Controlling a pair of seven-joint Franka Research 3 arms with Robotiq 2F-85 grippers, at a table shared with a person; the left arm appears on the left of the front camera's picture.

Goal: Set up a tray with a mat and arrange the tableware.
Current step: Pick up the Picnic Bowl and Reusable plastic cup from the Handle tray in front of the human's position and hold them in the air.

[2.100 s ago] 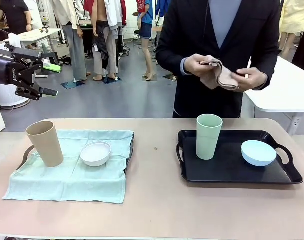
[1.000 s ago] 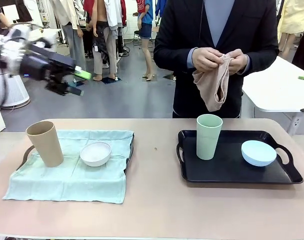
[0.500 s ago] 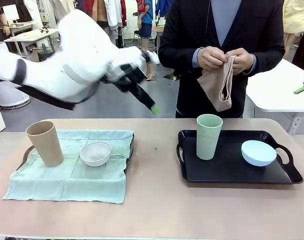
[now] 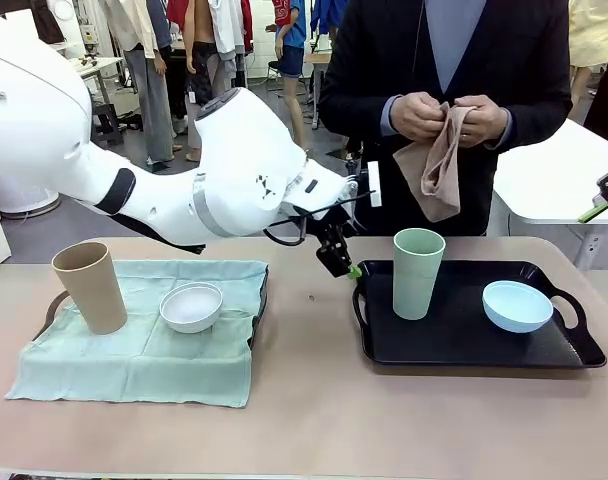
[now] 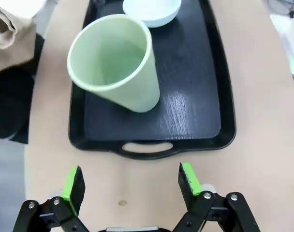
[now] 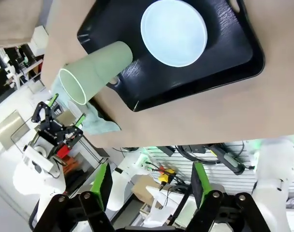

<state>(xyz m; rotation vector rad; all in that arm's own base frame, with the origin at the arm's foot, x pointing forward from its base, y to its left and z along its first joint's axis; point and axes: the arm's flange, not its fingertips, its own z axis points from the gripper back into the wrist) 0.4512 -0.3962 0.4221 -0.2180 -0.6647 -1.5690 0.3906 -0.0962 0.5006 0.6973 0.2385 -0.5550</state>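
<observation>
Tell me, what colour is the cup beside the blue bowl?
The cup is pale green; best in left wrist view.

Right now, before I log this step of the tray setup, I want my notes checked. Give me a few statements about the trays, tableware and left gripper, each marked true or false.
1. The pale green cup stands upright on the black tray. True.
2. That tray is lined with a mat. False: its surface is bare, and the person's hands hold a tan cloth above it.
3. The left gripper grips the pale green cup. False: it is open and empty, over the table beside the tray's handle.
4. The tan cup and white bowl stand on the pale green mat. True.
</observation>
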